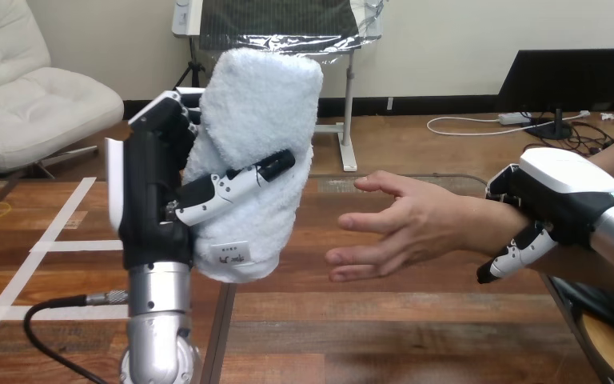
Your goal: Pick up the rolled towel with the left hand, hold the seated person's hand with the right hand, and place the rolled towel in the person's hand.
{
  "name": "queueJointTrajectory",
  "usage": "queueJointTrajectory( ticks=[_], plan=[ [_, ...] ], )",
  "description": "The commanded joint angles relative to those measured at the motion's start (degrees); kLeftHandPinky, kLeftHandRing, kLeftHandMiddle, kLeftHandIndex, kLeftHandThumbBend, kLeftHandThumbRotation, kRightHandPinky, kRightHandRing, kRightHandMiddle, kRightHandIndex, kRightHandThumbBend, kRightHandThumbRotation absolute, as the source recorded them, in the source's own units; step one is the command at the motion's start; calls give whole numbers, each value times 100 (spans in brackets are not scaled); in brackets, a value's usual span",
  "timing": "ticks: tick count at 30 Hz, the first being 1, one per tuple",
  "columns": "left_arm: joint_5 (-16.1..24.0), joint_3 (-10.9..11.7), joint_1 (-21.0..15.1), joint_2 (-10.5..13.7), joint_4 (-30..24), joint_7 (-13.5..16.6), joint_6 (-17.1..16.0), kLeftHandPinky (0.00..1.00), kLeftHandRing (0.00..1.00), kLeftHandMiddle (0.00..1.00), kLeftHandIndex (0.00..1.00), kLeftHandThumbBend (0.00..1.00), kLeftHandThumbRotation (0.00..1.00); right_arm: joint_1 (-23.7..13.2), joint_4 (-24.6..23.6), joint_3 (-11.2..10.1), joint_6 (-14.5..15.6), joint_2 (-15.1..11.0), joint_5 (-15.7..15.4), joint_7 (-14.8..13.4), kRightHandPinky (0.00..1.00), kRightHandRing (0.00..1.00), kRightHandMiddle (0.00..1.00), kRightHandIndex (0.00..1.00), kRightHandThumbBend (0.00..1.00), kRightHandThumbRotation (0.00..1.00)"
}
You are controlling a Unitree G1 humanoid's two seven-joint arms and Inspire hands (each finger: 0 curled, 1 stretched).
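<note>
The rolled towel (pixel 260 128) stands upright in my left hand (pixel 156 200), lifted clear. My fingers are wrapped round its back and my thumb (pixel 232 186) is pressed across its front, so the grasp looks firm. Low on the towel's front, just beneath my thumb, sits a small white tag (pixel 230 254) with a few dark marks. They are too small for me to read, and I see no other writing on the towel.

To the right of the towel, near it but not touching, the person's hand (pixel 416 228) lies open, fingers spread and pointing toward the roll. Farther from the towel, past that open palm, my right hand (pixel 564 192) is closed on the person's wrist — its white shell lies over the top and a finger curls underneath.

So the pick-up is done, as I judge it, and the steadying hold is in place, though it sits on the wrist and not on the hand itself. What remains is the last step — carrying the towel across the gap, setting it into the open palm and letting go.
</note>
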Motion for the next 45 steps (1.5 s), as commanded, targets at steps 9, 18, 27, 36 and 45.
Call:
queueJointTrajectory(
  ticks=[9, 18, 27, 36, 45],
  plan=[
    [-176, -2, -1033, -177, 913, -25, -538, 17, 23, 29, 37, 53, 0, -92, -34, -219, 309, 74, 112, -56, 31, 36, 42, 44, 93, 17],
    [-523, 46, -1477, -256, 1826, -260, -890, 20, 26, 32, 39, 55, 0, -111, -140, -200, 402, 119, 127, -31, 32, 37, 42, 44, 93, 19],
    [-736, 123, -1983, -378, 2877, -429, -1278, 23, 28, 35, 41, 56, 0, -135, -292, -189, 541, 168, 158, 34, 30, 35, 41, 43, 93, 21],
    [-952, 220, -2442, -530, 3796, -640, -1583, 25, 30, 36, 43, 58, 0, -147, -475, -177, 724, 217, 151, 78, 31, 37, 42, 43, 93, 21],
    [-1141, 327, -2804, -739, 4483, -887, -1850, 26, 30, 37, 43, 60, 0, -174, -630, -170, 861, 258, 162, 137, 32, 37, 42, 43, 93, 23]
  ],
)
